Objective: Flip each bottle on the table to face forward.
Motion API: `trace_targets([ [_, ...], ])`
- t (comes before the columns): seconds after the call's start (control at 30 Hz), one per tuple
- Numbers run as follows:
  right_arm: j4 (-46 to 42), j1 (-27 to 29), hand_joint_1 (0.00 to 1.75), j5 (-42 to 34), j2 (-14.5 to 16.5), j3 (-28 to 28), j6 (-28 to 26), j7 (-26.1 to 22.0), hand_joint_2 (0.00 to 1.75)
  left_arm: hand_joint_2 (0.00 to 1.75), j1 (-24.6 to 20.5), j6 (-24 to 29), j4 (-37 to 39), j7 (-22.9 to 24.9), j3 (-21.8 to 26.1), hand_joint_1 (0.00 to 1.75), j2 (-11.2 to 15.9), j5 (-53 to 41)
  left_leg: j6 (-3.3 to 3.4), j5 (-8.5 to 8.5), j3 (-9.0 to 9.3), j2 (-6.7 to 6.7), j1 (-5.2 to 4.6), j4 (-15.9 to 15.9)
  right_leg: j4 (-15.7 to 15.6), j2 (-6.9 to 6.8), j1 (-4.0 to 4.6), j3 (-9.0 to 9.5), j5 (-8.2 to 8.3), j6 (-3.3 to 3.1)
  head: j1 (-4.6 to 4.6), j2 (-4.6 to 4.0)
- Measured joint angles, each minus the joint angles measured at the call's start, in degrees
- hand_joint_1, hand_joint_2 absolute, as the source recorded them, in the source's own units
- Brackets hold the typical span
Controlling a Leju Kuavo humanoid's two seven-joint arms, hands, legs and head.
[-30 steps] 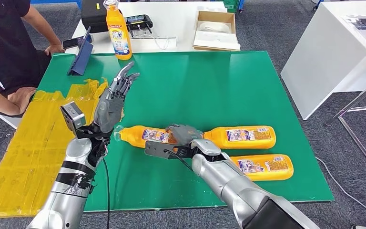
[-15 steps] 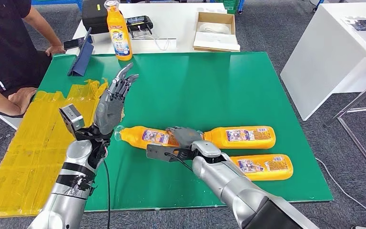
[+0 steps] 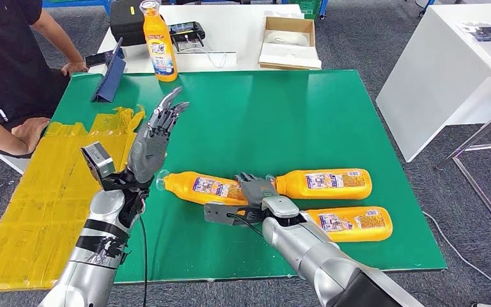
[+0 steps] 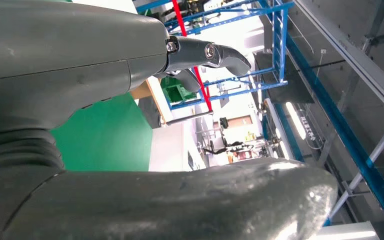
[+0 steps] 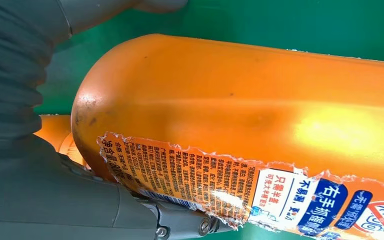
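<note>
1. On the green table (image 3: 281, 109), three orange bottles lie on their sides near the front edge, and one stands up at the back edge, left of the middle.
2. The left lying bottle (image 3: 198, 187) has its cap pointing to the left side of the table. Its torn label faces up.
3. The right hand (image 3: 256, 190) rests on the wide end of this bottle, with its fingers lying over it. From the right wrist view the orange bottle (image 5: 240, 115) sits tight against the hand, but I cannot tell if the hand is really gripping it.
4. The right lying bottle (image 3: 323, 183) lies just beside that hand, closer to the right edge of the table.
5. The front lying bottle (image 3: 351, 224) is nearest the front edge, partly behind the right arm.
6. The left hand (image 3: 150, 141) is up in the air above the left part of the table. Its fingers (image 3: 165, 112) are straight and apart, and it holds nothing.
7. The standing bottle (image 3: 157, 43) is well apart from both hands.
8. Yellow tape (image 3: 45, 198) covers the left edge of the table.
9. A person (image 3: 6, 64) sits by the back left corner.
</note>
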Motion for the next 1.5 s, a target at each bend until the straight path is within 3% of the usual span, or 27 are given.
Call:
trace_targets([
  [0.73,0.2,0.0,0.0,0.9,0.0,-0.1,0.3,1.0,1.75,0.0,0.9,0.0,-0.3,0.0,-0.1,0.0,0.0,-0.1,0.0,0.0,0.03,-0.01,-0.01,0.0,0.0,0.0,-0.01,0.04,0.0,0.0,0.01,0.0],
  [0.97,0.1,0.1,0.0,-0.4,0.1,-2.2,-5.4,-0.8,1.75,0.0,1.8,-0.5,-0.4,-0.4,-0.2,0.0,0.0,-1.0,0.0,0.0,-0.02,-0.02,-0.01,0.0,0.0,0.0,-0.01,0.03,0.0,0.0,0.02,0.0],
  [1.5,-3.4,-2.8,0.0,-5.3,0.7,-3.4,-4.4,-0.2,1.75,0.0,1.8,-0.5,-1.3,0.4,0.0,0.0,0.0,-0.9,0.0,0.0,-0.13,-0.05,0.0,0.0,0.0,-0.02,-0.01,-0.05,-0.01,0.0,0.02,0.0],
])
